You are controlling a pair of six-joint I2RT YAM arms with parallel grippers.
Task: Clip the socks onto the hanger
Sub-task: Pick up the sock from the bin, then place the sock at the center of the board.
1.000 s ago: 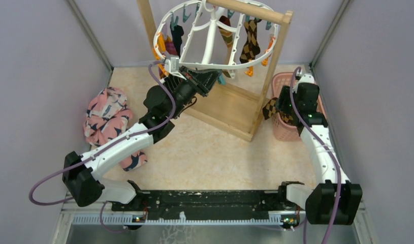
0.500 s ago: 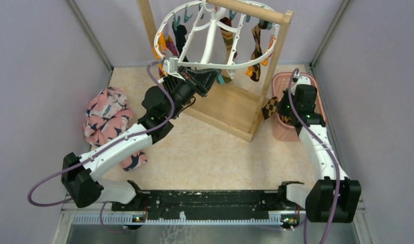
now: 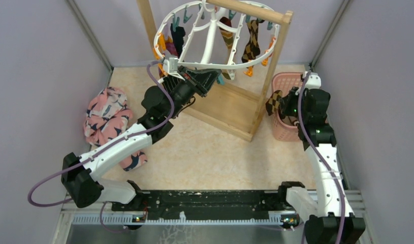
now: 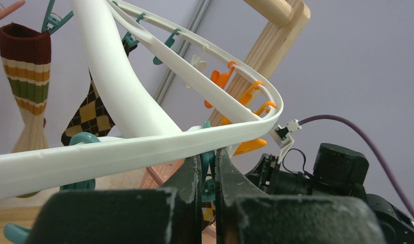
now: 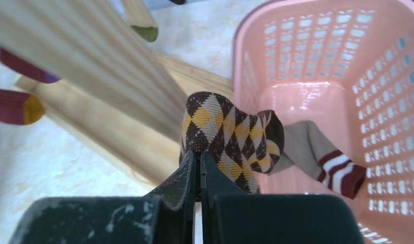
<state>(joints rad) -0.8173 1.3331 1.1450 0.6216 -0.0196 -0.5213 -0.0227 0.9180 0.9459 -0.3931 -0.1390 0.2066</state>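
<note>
The white oval hanger [image 3: 207,66] hangs from the wooden rack, with several socks clipped to it: an argyle one [image 3: 251,43], a striped one [image 3: 226,31] and a black one [image 3: 177,35]. My left gripper [image 3: 215,76] is under the hanger's near rim [image 4: 144,147], shut on a teal clip [image 4: 208,160]. In the left wrist view the striped sock [image 4: 29,86] and the argyle sock [image 4: 93,114] dangle at the left. My right gripper [image 5: 198,152] is shut on a brown-yellow argyle sock [image 5: 230,132], held at the left edge of the pink basket [image 3: 288,81].
A grey-brown sock with maroon stripes [image 5: 321,152] lies in the pink basket [image 5: 347,66]. The wooden rack's post [image 5: 93,66] stands just left of my right gripper, above its base board [image 3: 230,107]. A bulky pink bird-print cloth [image 3: 105,117] lies at the left.
My right gripper has shut on the argyle sock, and the right arm has swung rightward with it. The left arm holds still; the hung argyle sock has swung a little.
</note>
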